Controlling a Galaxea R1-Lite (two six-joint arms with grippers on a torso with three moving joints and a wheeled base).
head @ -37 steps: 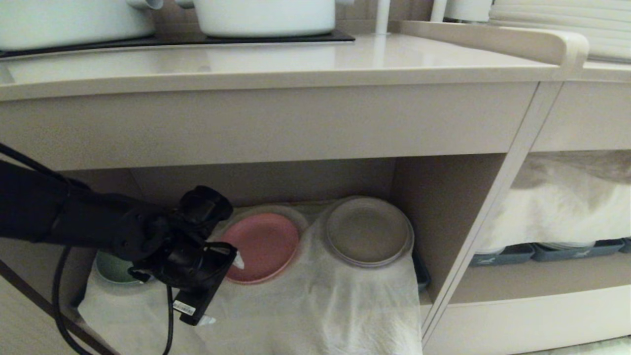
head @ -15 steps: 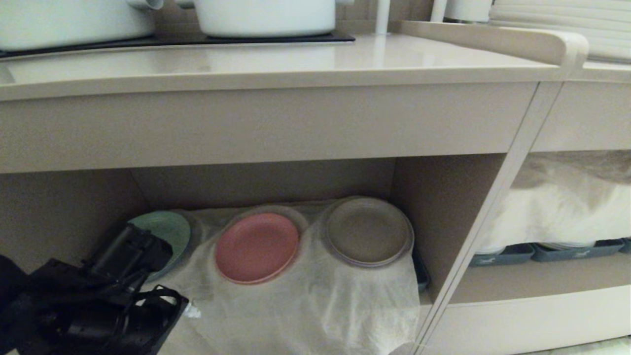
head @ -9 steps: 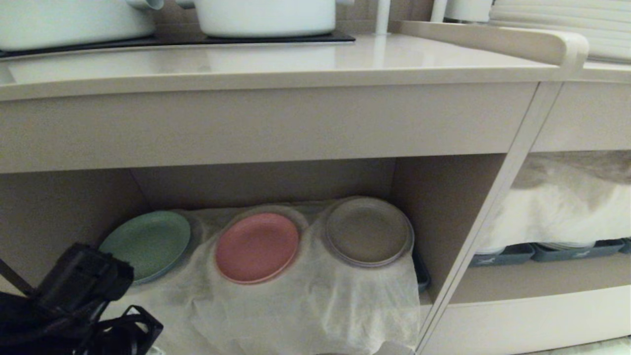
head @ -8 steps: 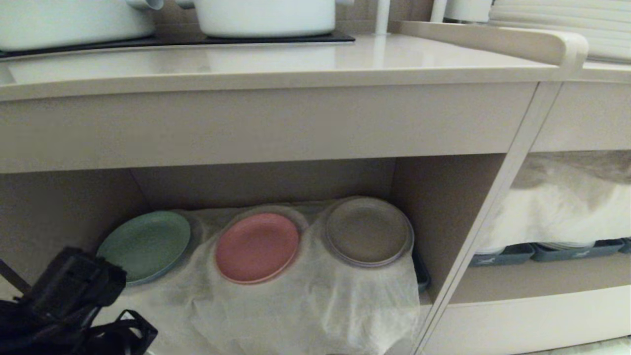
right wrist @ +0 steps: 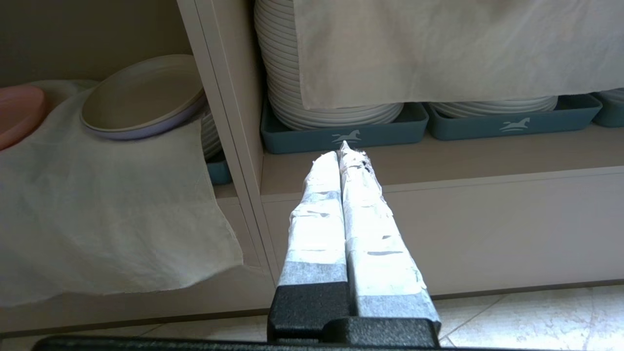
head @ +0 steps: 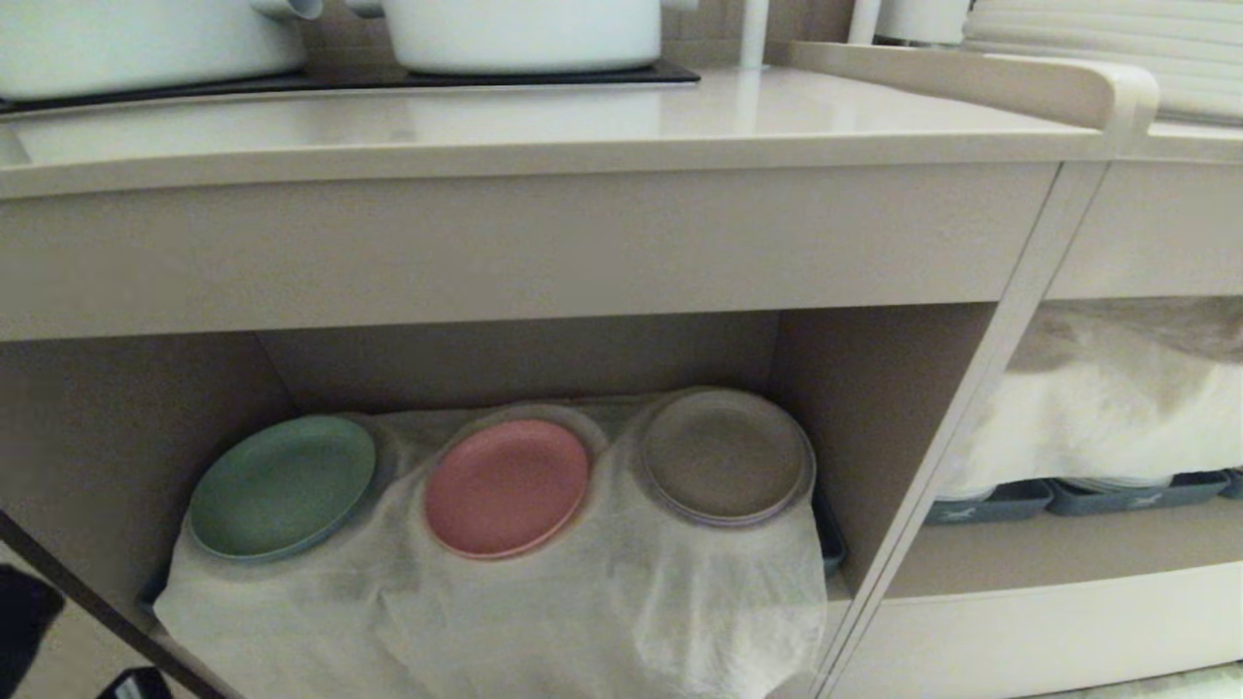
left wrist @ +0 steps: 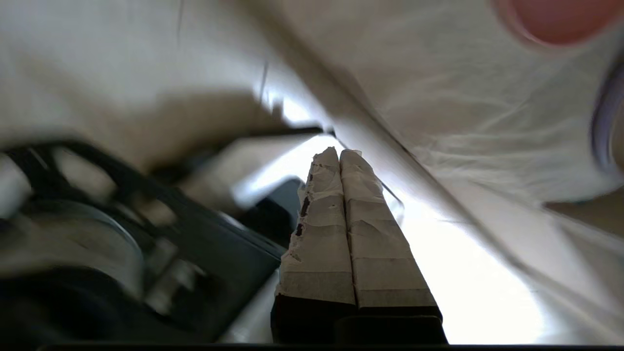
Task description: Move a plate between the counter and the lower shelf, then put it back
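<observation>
In the lower shelf: the beige-walled open cubby (head: pixel 855 388) has its floor draped in wrinkled white translucent cloth (head: pixel 621 602), and the cloth hangs over the front edge.
Plate, look: small round pink plastic plate (head: pixel 506 487), matte, with a low raised rim, its face bare.
Plate, place: lying on the cloth in the cubby, middle of a row of three.
Neighbours of the pink plate: a green plate of the same size (head: pixel 282 487) beside it toward the cubby's left wall; a brown-grey plate (head: pixel 725 456) beside it toward the right wall.
Counter: long glossy beige top (head: pixel 544 121) above the cubby, with a black glass hob (head: pixel 350 78) carrying two white pots (head: pixel 524 31).
Compartment right of the cubby: dark grey-blue trays (right wrist: pixel 341 134) holding stacks of white plates (right wrist: pixel 287 68), a white cloth hanging over them.
Left gripper (left wrist: pixel 340 153): low and outside the cubby, below the cloth's hanging edge; taped fingers pressed together on nothing.
Right gripper (right wrist: pixel 343 146): in front of the tray compartment, right of the cubby; fingers closed, empty.
</observation>
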